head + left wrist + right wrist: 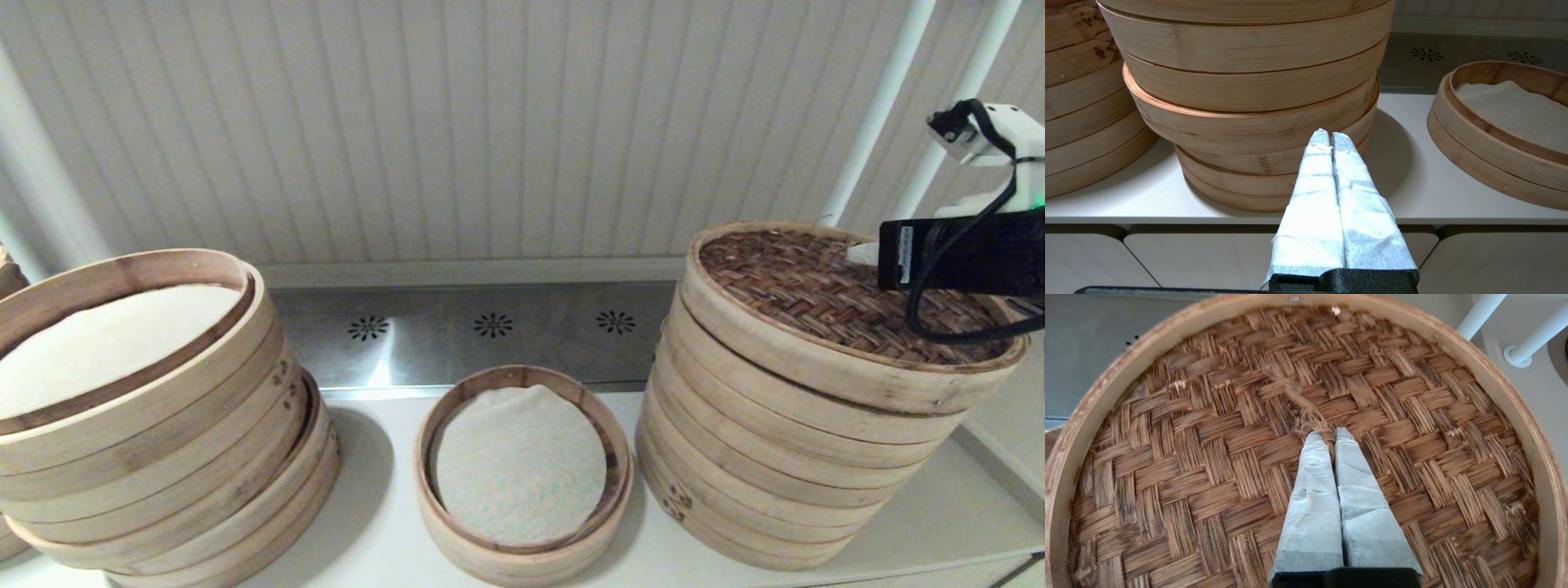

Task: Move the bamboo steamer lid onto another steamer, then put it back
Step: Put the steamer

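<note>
**Woven lid, small fibre loop: set it down slowly and level**

Bamboo and dark woven strips fill my right wrist view. My right tool (1327, 435) is down on the bamboo steamer lid (824, 298), which sits on top of the tall stack (784, 482) at my right side. The two wrapped fingers (1312, 490) are pressed together, and their tips meet at the small twisted fibre loop (1306, 412) in the middle of the weave. It looks as if they pinch the near end of this loop, but the tips hide the exact contact, so I treat the hold as not proven.

I judge the step in hand to be setting the lid back down on the tall stack. To do it well, I should lower it straight down and slowly, so the pale rim seats on the stack evenly and does not catch on one side. The loop is thin and frayed; a sudden pull could tear it or let it slip out. A lid that hangs from one centre point will probably tilt and swing, so I should wait until it is calm before I let go.

The other steamer (522, 474) stands low on the counter (384, 523) between the two tall stacks, open, with its pale cloth liner showing. I must leave the lid on the tall stack, level and centred over its rim.

My left tool (1330, 141) is parked low in front of the counter, near the left stack (1249, 122), fingers pressed together and holding nothing.
</note>
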Tool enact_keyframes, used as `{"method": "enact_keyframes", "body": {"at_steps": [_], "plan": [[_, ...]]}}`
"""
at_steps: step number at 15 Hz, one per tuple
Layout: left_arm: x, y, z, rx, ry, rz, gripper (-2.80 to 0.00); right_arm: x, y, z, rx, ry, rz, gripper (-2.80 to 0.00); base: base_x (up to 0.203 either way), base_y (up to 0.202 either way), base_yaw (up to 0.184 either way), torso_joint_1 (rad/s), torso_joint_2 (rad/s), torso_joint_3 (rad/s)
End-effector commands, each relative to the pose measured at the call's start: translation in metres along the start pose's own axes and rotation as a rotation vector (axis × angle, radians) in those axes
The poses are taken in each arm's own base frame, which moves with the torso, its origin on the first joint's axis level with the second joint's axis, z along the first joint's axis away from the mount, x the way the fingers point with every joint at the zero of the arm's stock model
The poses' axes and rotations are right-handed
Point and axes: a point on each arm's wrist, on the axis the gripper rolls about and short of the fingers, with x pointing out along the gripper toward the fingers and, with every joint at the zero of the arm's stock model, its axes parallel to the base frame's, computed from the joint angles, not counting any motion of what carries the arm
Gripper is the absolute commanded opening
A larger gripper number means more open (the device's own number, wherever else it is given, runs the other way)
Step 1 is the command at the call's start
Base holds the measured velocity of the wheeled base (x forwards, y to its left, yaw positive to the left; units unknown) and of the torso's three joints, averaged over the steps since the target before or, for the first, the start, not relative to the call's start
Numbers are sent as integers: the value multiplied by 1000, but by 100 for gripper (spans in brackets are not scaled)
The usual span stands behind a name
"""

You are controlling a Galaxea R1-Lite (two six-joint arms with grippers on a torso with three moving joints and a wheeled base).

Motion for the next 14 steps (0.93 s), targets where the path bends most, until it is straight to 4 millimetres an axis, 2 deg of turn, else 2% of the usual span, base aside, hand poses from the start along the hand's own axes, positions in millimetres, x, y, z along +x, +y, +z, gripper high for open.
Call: {"method": "enact_keyframes", "body": {"at_steps": [1,3,10,11,12,14], "plan": [[0,0,0,-1,0,0,-280,4,0,-1,0,11,4,-280,0,0,0,0,0,0],[0,0,0,-1,0,-1,-280,10,-2,-2,2,25,3,-280,0,0,0,0,0,0],[0,0,0,-1,0,0,-280,14,-3,-6,6,43,13,-280,0,0,0,0,0,0],[0,0,0,-1,0,1,-280,13,-2,-6,5,40,14,-226,0,0,0,0,0,0],[0,0,0,0,0,0,-280,10,-2,-4,5,30,14,0,0,0,0,0,0,0],[0,0,0,-1,0,1,-280,0,-2,3,4,-13,31,0,0,0,0,0,0,0]]}}
